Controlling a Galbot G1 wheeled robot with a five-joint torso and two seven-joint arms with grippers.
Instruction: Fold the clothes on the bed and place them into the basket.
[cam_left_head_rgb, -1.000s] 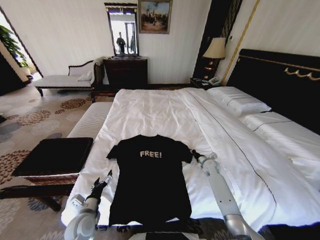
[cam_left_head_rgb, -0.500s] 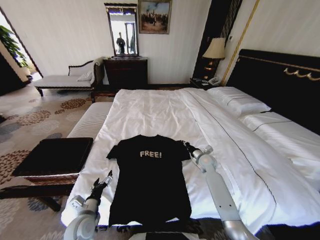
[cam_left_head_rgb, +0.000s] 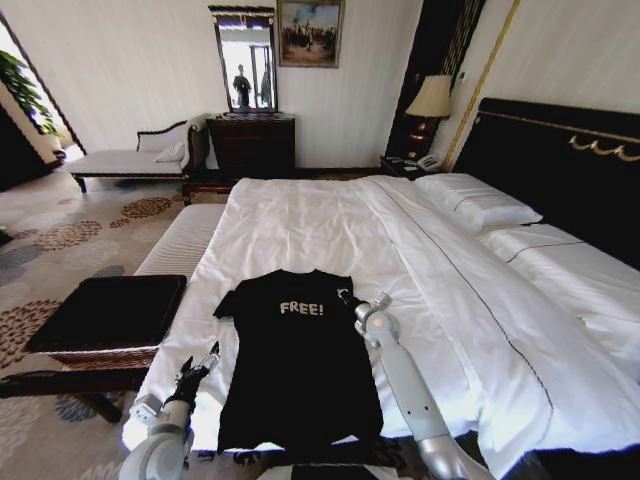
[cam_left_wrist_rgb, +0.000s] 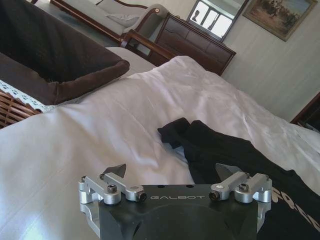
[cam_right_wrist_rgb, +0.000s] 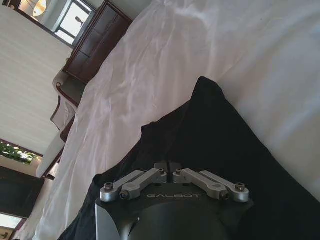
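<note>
Head view: we see the black T-shirt flat at lower centre on the bed, right end effector pinched on its sleeve, left end effector wide beside it; limp, light, best gripped at edges.

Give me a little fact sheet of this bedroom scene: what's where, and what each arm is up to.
Garment: black "FREE!" T-shirt, lying on the bed, its right sleeve folded in over the chest
Bed: white duvet, dark headboard
Basket: wicker, black top, on the bench left of the bed
Right pincer: shut on the T-shirt's folded sleeve, over the shirt
Left pincer: open, over bare duvet beside the shirt's left edge
</note>
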